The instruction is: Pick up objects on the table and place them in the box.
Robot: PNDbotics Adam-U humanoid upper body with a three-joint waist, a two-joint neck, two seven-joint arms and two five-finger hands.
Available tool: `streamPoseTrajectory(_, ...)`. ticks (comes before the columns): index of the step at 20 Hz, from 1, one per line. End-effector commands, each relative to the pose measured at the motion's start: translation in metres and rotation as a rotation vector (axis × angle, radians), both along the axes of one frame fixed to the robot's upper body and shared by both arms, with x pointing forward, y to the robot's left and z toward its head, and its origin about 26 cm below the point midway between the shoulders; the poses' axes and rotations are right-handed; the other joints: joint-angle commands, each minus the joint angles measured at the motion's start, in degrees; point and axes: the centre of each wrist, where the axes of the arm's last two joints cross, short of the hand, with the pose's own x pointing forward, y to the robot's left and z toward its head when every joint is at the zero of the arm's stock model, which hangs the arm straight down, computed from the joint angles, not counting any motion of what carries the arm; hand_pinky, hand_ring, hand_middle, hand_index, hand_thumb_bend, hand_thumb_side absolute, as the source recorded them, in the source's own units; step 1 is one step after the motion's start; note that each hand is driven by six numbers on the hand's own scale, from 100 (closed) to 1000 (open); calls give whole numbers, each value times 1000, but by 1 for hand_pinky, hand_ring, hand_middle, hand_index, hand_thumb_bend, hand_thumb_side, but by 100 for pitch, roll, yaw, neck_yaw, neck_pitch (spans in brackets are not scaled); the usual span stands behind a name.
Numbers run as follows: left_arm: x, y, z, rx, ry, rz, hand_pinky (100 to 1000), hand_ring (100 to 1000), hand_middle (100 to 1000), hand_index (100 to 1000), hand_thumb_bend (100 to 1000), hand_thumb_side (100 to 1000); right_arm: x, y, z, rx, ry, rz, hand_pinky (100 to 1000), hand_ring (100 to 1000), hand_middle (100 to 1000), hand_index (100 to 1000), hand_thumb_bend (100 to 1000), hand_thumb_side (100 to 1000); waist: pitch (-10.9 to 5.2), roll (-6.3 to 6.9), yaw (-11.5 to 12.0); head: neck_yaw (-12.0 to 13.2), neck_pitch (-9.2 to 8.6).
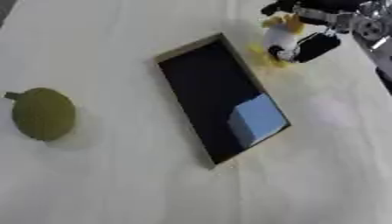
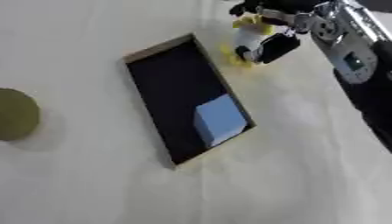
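Note:
A shallow box [image 1: 195,78] with a dark inside and tan rim lies askew in the middle of the white table. A light blue block [image 1: 257,119] sits in its near right corner. Just beyond the box's far right edge my right hand [image 1: 315,46] is open at a small white and yellow toy [image 1: 279,37], which rests on the table. An olive green round fruit [image 1: 42,113] with a short stem lies at the left, well apart from the box. My left hand shows in neither view.
My right forearm [image 2: 344,48], black and silver, runs down the right edge. A white cloth [image 1: 153,188] with faint creases covers the table.

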Motion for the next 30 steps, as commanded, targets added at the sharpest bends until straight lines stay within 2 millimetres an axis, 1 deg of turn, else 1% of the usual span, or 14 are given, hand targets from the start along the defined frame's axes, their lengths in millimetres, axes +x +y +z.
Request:
streamPoseTrajectory(1,-5,2,11,29,-33,5,946,882,674,866,100,608,-2,-8,15,-32,-35,-20,963,984,895,995,340,542,-118,28,9,-18,-78)
streamPoseTrajectory(3,-5,2,11,28,-32,4,946,882,674,866,100,608,-1,-10,14,-41,-31,-22,964,985,897,997,365,549,-106,21,9,-18,-75)
streamPoseTrajectory(9,-5,2,11,26,-30,1,947,882,674,866,100,609,2,-14,9,-61,-11,-50,962,984,898,999,371,555,-100,13,15,-22,-72)
streamPoseTrajectory(11,-5,2,11,26,-29,1,947,882,674,866,100,609,5,-15,6,-75,-1,-74,952,972,870,990,376,519,-104,10,16,-24,-74)
streamPoseTrajectory(13,-5,2,11,26,-29,0,946,882,674,866,100,608,6,-16,3,-78,9,-85,932,943,765,959,338,455,-109,9,17,-28,-66)
streamPoseTrajectory(14,-5,2,11,26,-29,0,946,882,675,865,100,608,7,-16,2,-73,14,-87,910,913,680,928,298,413,-112,8,17,-29,-61)
streamPoseTrajectory(15,-5,2,11,26,-29,0,946,882,675,865,100,608,7,-15,2,-64,18,-86,892,889,642,906,279,401,-116,8,15,-29,-56)
streamPoseTrajectory(16,-4,1,11,25,-28,-1,946,882,675,865,100,609,6,-15,2,-53,19,-82,837,811,560,827,231,369,-120,9,13,-29,-53)
streamPoseTrajectory(17,-4,1,11,25,-28,-1,946,882,675,865,100,609,5,-14,2,-40,18,-76,833,805,552,819,228,367,-125,9,12,-28,-48)
streamPoseTrajectory(18,-4,1,11,25,-28,-2,946,882,675,865,100,609,4,-13,3,-26,13,-68,813,766,495,752,192,348,-131,9,11,-26,-41)
streamPoseTrajectory(19,-4,1,11,25,-27,-2,946,882,675,865,100,609,3,-13,4,-9,7,-59,807,754,484,735,177,341,-137,9,9,-25,-35)
streamPoseTrajectory(21,-4,1,11,24,-27,-4,946,882,675,864,100,610,1,-11,6,29,-5,-42,792,713,445,673,100,315,-155,10,5,-25,-24)
streamPoseTrajectory(26,-4,0,10,20,-23,-7,945,881,675,862,100,611,-6,-8,10,121,1,-5,770,650,379,587,100,275,-218,18,-18,-28,-5)
streamPoseTrajectory(30,-4,0,10,16,-21,-8,944,880,675,862,100,612,-12,-4,15,182,12,27,766,635,362,565,100,234,-286,32,-43,-29,3)
